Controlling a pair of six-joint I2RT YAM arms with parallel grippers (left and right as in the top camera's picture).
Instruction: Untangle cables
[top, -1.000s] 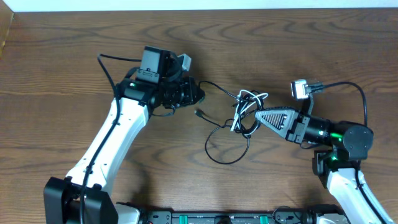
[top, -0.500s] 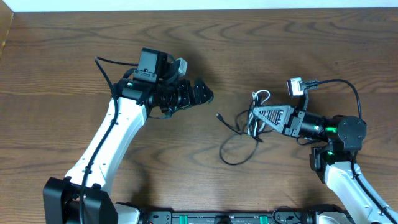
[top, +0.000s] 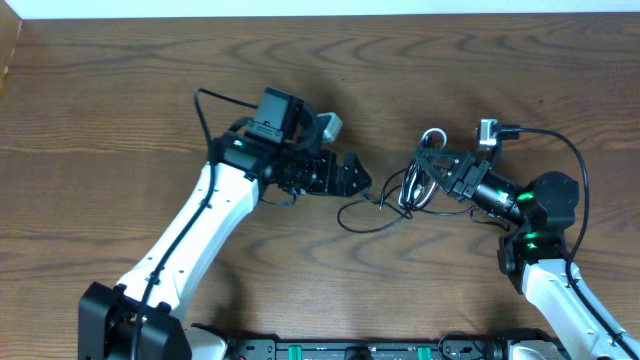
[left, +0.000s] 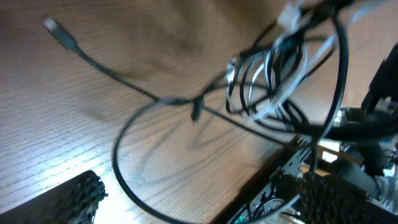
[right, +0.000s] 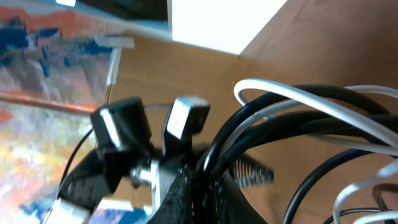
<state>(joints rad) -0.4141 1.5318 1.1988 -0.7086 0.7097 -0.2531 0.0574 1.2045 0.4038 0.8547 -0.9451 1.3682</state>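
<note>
Having swung rightward over the last second, the left tool is standing wide open just beside the cables, which are dangling a black loop above the counter while the right tool is clamping their tangled bundle.

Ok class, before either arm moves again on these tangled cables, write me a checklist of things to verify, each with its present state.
1. Right jaws shut on the cable bundle: ok.
2. Left jaws open and empty: ok.
3. Black cords and white cord apart: not ok, looped together.
4. Loose black loop lies on the table: not ok, hanging in the air.
5. Free plug end shows in the left wrist view: ok.
6. Path of that plug's cord through the bundle: cannot tell.
</note>
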